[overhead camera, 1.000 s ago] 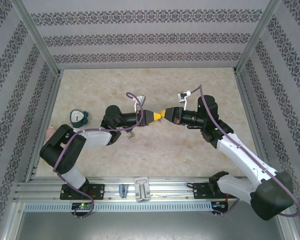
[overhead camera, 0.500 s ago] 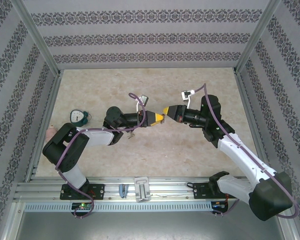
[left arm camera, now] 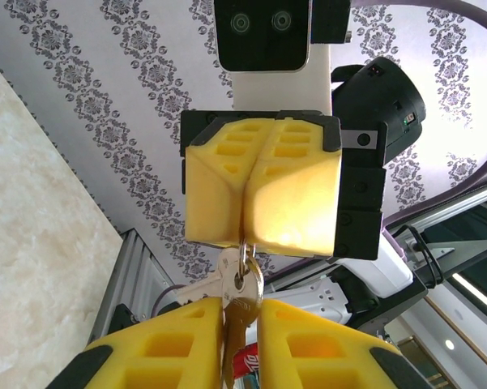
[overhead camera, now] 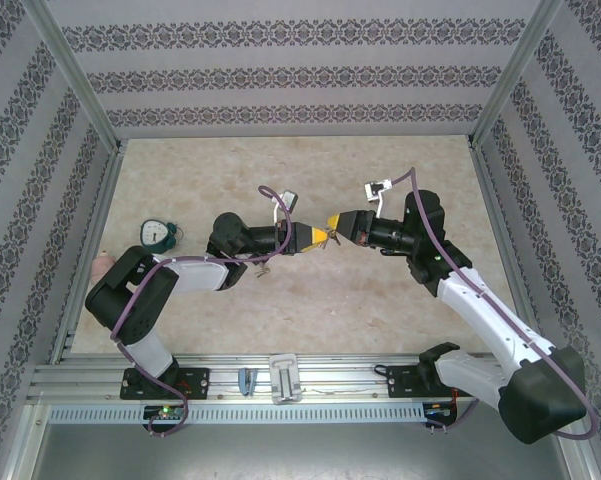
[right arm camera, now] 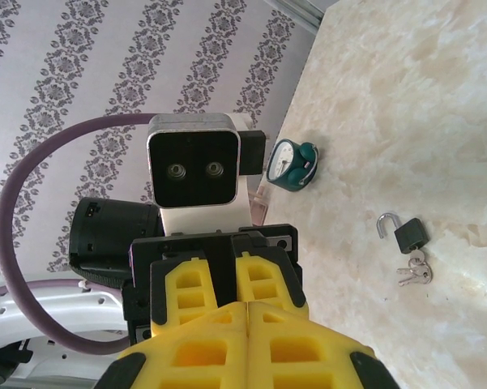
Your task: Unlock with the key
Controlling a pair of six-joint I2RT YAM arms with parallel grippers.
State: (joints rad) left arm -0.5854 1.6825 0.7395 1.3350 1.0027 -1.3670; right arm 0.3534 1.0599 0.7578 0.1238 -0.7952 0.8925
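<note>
Bunch of keys, low and central in the left wrist view, up off the table! The left gripper is closing on a brass key from below. The ring above sits in the seam of the right gripper, squeezed tight on it. Overhead, both arms meet tip to tip at mid-frame. On the marble tabletop, at the right of the right wrist view, a black padlock lies with spare keys just beside it. A green alarm clock stands up-left of them.
</note>
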